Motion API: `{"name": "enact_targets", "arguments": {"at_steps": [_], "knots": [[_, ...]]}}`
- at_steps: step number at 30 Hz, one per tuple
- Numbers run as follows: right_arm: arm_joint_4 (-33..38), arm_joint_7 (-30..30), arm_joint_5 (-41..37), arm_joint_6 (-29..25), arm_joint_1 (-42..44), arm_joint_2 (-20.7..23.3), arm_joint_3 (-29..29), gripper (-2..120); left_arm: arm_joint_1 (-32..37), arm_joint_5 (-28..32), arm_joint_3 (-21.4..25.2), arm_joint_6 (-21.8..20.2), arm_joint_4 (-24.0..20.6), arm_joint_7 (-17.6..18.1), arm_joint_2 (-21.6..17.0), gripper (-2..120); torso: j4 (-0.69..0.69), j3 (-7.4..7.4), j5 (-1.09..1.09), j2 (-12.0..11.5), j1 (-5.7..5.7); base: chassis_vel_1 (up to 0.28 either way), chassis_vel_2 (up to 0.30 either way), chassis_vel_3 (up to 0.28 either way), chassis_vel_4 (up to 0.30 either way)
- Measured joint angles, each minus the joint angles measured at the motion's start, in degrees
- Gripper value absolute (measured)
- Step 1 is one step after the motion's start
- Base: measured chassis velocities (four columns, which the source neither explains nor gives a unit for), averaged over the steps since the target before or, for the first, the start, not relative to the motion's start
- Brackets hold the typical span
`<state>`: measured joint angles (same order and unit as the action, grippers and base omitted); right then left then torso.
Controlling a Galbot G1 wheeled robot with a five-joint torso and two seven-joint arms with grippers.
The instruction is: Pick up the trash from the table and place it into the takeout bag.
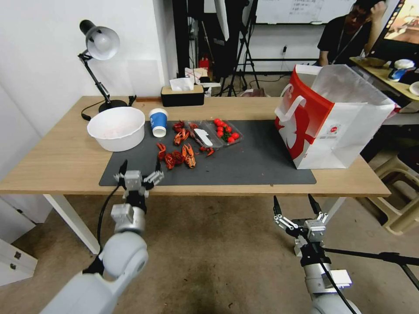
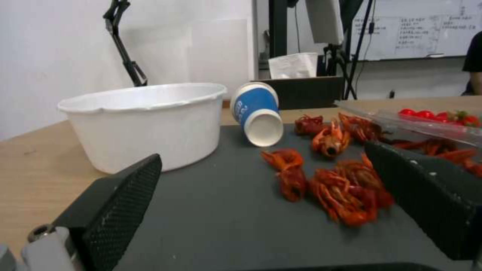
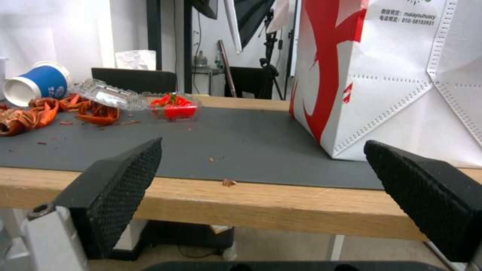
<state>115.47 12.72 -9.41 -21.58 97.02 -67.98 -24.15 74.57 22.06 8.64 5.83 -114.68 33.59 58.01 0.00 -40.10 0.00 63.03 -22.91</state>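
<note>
Trash: red crayfish shells point(image 1: 176, 153), tipped blue-and-white paper cup point(image 1: 158, 122), white bowl point(image 1: 116, 127), all on dark mat point(image 1: 253, 161), the bowl only partly. Shells likely light, brittle, best pinched across the body. Left gripper point(image 1: 140, 168) over mat's near edge, jaws wide, empty. Right gripper point(image 1: 294, 205) below table point(image 1: 52, 161) edge, spread, empty.

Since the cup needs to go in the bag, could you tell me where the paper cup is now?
In the head view, the paper cup lies tipped on the mat's far left edge, between the white bowl and the crayfish shells.
</note>
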Motion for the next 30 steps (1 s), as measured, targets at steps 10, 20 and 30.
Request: {"name": "enact_targets", "arguments": {"at_steps": [10, 20, 30], "knots": [[0.1, -0.1, 0.0, -0.2, 0.2, 0.0, 0.2, 100, 5.0, -0.5, 2.8, 1.1, -1.5, -4.2, 0.5, 100, 0.0, 0.0, 0.01, 0.0, 0.0, 0.0, 0.0, 0.0, 0.0], [0.1, -0.1, 0.0, -0.2, 0.2, 0.1, 0.2, 100, 5.4, -0.1, 2.6, 1.1, -1.2, -4.3, -0.1, 100, 0.0, -0.01, 0.0, 0.0, -0.01, 0.0, 0.0, 0.0, 0.0], [-0.3, -0.1, 0.2, -0.2, -0.1, -0.1, 0.7, 100, 6.5, 0.2, 3.2, 1.0, -1.5, -4.3, -0.5, 100, 0.01, -0.01, 0.01, 0.0, -0.01, 0.0, 0.0, 0.0, 0.0]]}}
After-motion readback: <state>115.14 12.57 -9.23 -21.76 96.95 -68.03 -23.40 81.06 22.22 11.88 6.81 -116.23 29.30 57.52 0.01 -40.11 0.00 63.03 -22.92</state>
